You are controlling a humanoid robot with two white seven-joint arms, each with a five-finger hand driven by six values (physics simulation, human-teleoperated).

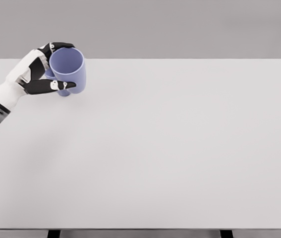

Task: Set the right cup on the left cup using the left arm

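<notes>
While the left arm reaches in low, its hand [48, 69] wraps the tilted cup [68, 72], fingers curled round it, at the desk's [180, 148] far-left corner.

— We see a plain periwinkle-blue cup [69, 70], the same blue inside and out, no pattern on it.

— And our left hand [43, 74] is white over the back with black fingers [41, 87], a grey band at the wrist.

— The flat tabletop [170, 148] is unmarked pale grey-white, against a darker grey wall [180, 25].
</notes>
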